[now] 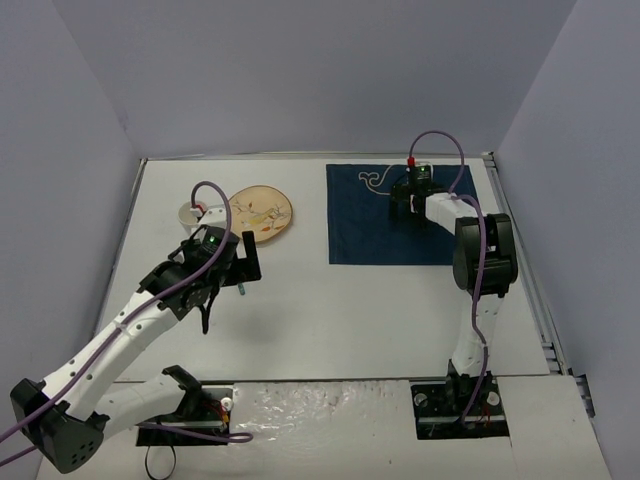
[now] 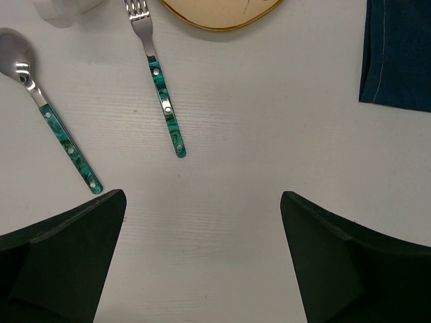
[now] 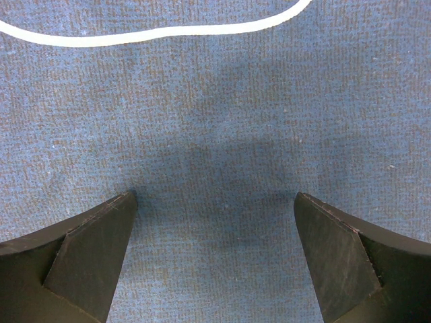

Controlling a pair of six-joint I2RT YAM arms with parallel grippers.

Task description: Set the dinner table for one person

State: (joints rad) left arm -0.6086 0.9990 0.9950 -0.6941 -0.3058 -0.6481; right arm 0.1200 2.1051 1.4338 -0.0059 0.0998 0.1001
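Note:
The white dinner table (image 1: 330, 310) holds a navy placemat (image 1: 400, 215) with a white outline at the far right. A tan round plate (image 1: 262, 215) and a white cup (image 1: 190, 212) sit at the far left. My left gripper (image 1: 228, 285) is open and empty, hovering near the plate. In the left wrist view my left gripper (image 2: 202, 202) is above bare table, with a green-handled fork (image 2: 163, 101) and spoon (image 2: 54, 128) lying ahead of it. My right gripper (image 1: 412, 195) is open and empty, low over the placemat (image 3: 215, 101), its fingertips (image 3: 114, 222) close to the cloth.
The plate's rim (image 2: 222, 13), the cup (image 2: 64, 8) and the placemat's corner (image 2: 401, 54) show at the top of the left wrist view. Grey walls enclose the table on three sides. A metal rail (image 1: 535, 290) runs along the right edge.

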